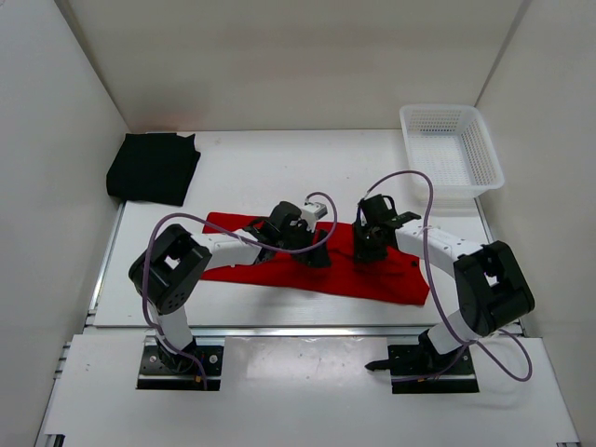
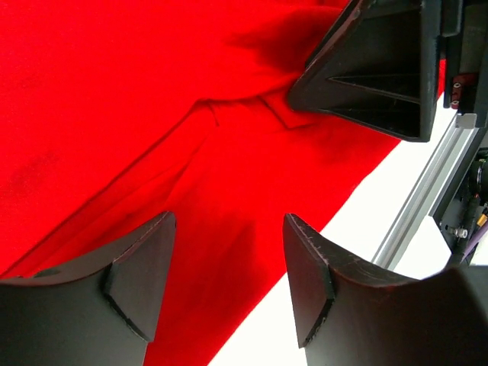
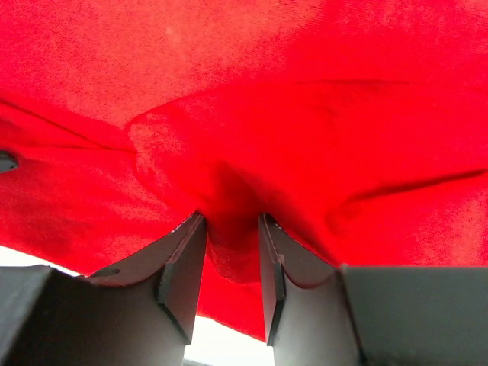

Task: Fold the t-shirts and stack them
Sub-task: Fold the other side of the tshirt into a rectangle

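The right gripper (image 3: 232, 263) pinches a fold of the red t-shirt (image 1: 377, 279). The left gripper (image 2: 229, 267) is spread over the same cloth. The black t-shirt (image 1: 154, 168), apparently folded, lies far left.

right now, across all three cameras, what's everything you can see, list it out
red t-shirt: one, red, spread across the middle of the table
black t-shirt: one, black, folded at the far left corner
basket: one, white plastic mesh, far right corner
table: one, white, under everything
cables: two, purple, one looped along each arm
left arm: one, white and black, reaching from the near left over the red t-shirt
right arm: one, white and black, reaching from the near right
left jaws: one pair, black, open just above the red t-shirt
right jaws: one pair, black, shut on a pinched fold of the red t-shirt
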